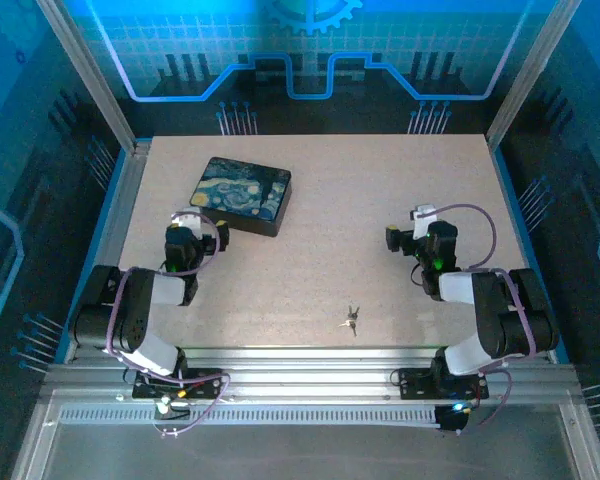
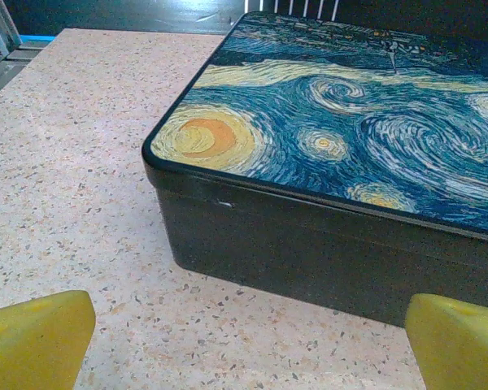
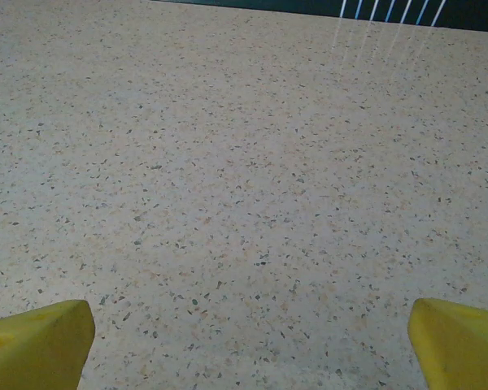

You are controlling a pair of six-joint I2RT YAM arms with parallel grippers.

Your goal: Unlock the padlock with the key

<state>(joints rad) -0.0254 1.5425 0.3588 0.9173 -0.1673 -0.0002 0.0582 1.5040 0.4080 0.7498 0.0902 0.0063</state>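
Key (image 1: 352,320) lies loose and flat on the table (image 1: 380,180), behind the right gripper (image 3: 248,345) and off to its left, toward the arm bases. It's closer to that gripper than to the left one, so right looks like the picking arm. Thin blades flat on the surface will likely need a low, careful pinch.

Right gripper: fingertips (image 3: 32,337) wide apart, nothing between them, bare table ahead. It reads as parked and ready, not yet aimed at the key.

Left gripper (image 2: 252,341): also spread wide, empty, well above the table. The painted box (image 2: 325,122) sits right in front of it, near wall just beyond the fingertips, not touching. That pose suits bracing or holding the box while the other arm works the key.

Can't tell where the padlock sits. I see none on the box. Task looks unstarted.
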